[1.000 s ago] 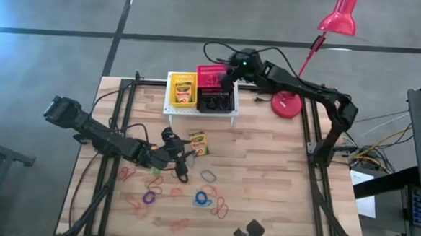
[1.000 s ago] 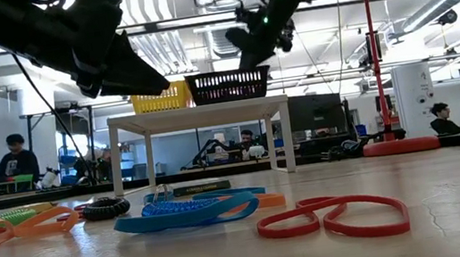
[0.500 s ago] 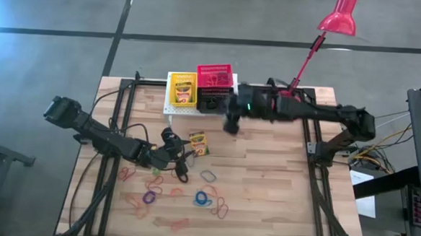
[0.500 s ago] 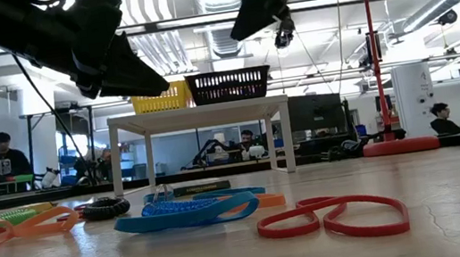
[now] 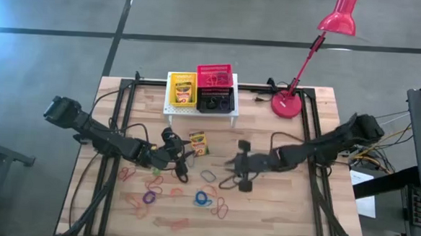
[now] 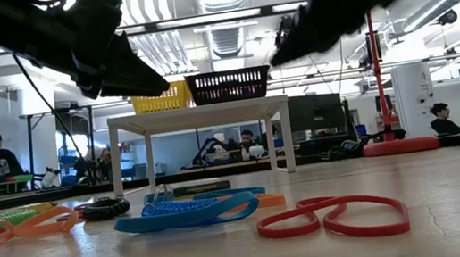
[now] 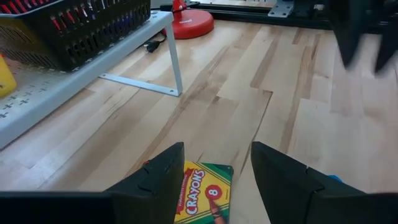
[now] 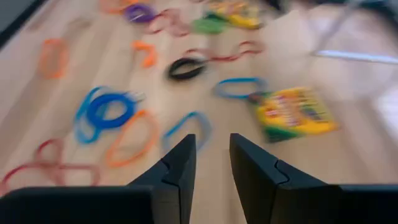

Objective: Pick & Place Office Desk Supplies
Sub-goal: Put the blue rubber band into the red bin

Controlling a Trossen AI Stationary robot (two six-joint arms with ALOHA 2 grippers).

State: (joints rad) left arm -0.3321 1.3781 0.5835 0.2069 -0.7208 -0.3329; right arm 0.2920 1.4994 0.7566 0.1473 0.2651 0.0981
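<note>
- The white stand (image 5: 200,112) sits at the far side of the counter (image 5: 278,201); I place everything else from it.
- On the stand are a yellow basket (image 5: 183,90) with a crayon box inside, a red basket (image 5: 215,78) and a black basket (image 5: 216,102).
- Just in front of the stand, a second crayon box (image 5: 198,142) lies flat on the counter.
- The left tool (image 5: 183,156) hovers right by that box, its jaws about half open around nothing.
- Further from the stand, the elastic loops (image 5: 205,199) lie scattered: blue, purple, red, orange.
- The right tool (image 5: 230,164) hangs low in front of the stand, right of the crayon box, above the loops; its jaws are parted by a narrow gap and carry nothing.
- A red lamp (image 5: 290,104) stands just right of the stand.
</note>
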